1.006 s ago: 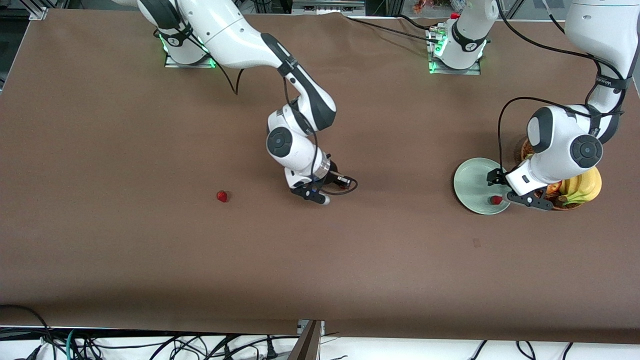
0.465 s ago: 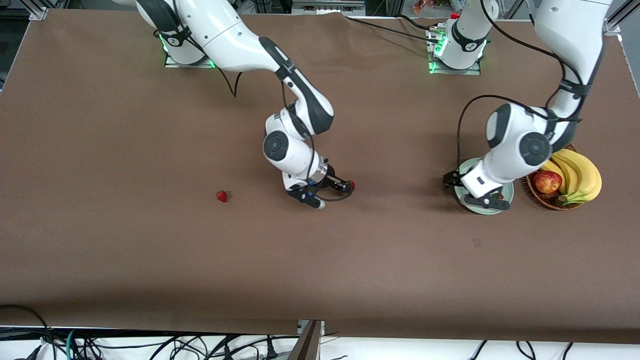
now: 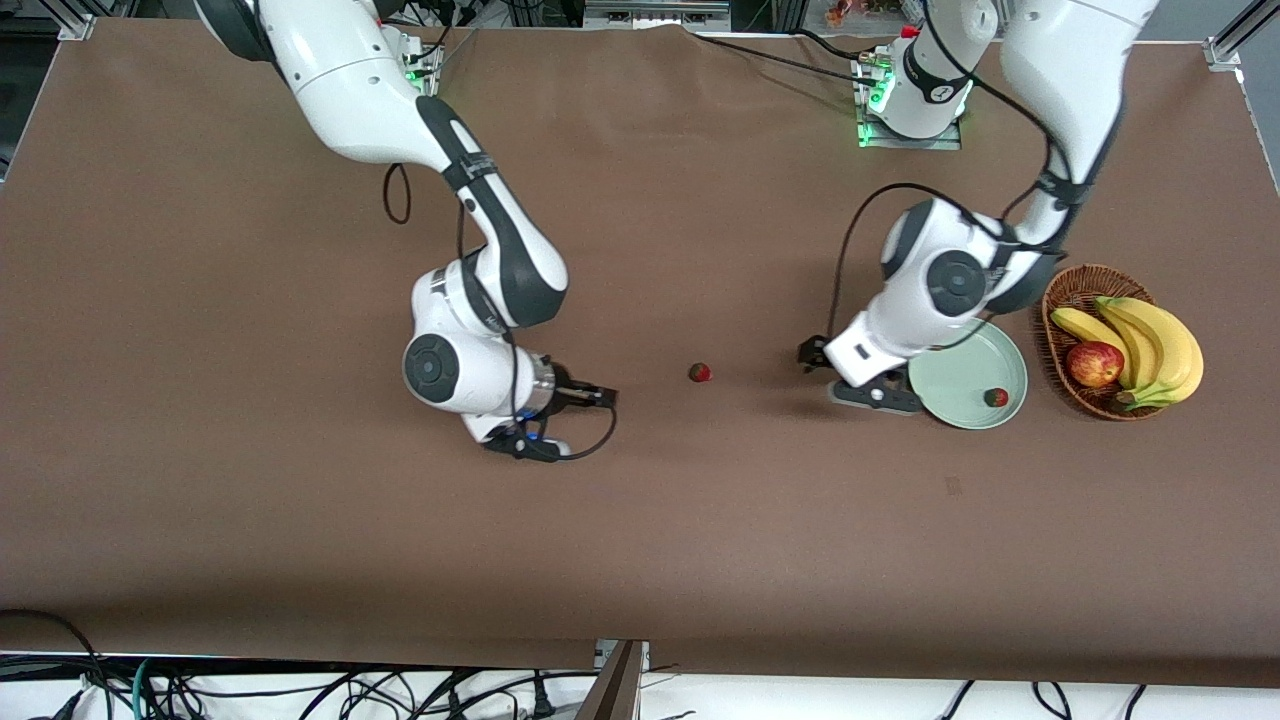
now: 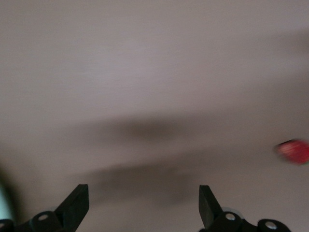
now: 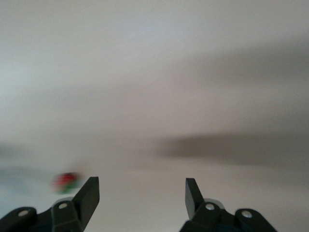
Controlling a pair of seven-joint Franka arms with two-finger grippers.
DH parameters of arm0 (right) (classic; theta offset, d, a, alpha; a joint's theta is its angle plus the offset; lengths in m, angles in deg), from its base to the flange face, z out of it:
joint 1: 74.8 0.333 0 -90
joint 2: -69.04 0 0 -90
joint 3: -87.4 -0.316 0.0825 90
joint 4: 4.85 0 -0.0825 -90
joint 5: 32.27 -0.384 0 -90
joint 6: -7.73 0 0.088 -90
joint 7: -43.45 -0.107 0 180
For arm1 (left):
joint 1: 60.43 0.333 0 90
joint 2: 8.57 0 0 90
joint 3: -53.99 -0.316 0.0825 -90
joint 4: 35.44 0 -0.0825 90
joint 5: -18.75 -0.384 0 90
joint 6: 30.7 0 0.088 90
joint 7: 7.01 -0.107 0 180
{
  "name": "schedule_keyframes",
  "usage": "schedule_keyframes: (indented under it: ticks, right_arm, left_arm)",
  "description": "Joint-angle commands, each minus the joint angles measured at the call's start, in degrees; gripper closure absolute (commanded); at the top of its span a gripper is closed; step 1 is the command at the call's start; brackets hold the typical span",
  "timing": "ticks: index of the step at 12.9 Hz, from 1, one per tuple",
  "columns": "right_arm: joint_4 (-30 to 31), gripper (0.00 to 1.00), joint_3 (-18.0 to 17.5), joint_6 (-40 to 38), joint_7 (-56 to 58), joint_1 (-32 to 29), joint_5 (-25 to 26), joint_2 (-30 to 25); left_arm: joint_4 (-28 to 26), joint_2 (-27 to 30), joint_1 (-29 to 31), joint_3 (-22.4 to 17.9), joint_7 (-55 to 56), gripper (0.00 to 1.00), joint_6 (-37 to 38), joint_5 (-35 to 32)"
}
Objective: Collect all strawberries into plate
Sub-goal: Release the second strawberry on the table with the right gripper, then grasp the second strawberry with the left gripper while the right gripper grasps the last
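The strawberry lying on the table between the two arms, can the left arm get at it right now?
Probably yes. The strawberry lies on bare table, nothing beside it. The left gripper, open and empty, hangs just off the plate toward it, with nothing between them.

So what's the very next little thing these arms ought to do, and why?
Probably the left claw, open and empty beside the plate, should move over the strawberry lying on the bare table. Only one strawberry is in the plate. The right claw is open and empty too.
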Motion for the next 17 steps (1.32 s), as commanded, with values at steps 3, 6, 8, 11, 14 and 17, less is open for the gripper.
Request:
schedule_keyframes:
  ticks: [3, 6, 8, 11, 14, 17]
  right_arm:
    - [5.00, 0.20, 10.14, -5.44, 22.58, -0.13, 6.92, -0.60]
    - [7.62, 0.20, 10.42, -8.53, 25.25, -2.42, 6.75, -0.77]
    - [10.00, 0.21, 10.51, -8.44, 25.25, -2.51, 6.66, -1.91]
    - [10.19, 0.29, 10.51, -7.74, 25.34, -2.77, 6.66, -1.82]
    - [10.97, 0.52, 10.42, -7.56, 25.34, -2.86, 6.22, -1.82]
    - [10.98, 0.78, 10.42, -7.47, 25.34, -2.86, 5.52, -1.74]
  left_arm:
    - [13.08, -10.13, -12.58, -0.76, 18.34, 0.00, -0.61, -0.78]
    - [15.03, -13.65, -16.28, -0.76, 32.21, 0.00, -0.69, -14.01]
    - [15.56, -14.89, -17.00, -0.58, 38.05, 0.00, -0.69, -20.19]
    - [15.65, -15.07, -17.09, -0.76, 38.41, 0.00, -0.69, -20.48]
    - [16.88, -16.39, -17.70, -1.11, 39.28, 0.20, -0.69, -20.57]
    - [17.31, -16.83, -18.49, -1.64, 40.70, 0.47, -0.69, -20.57]
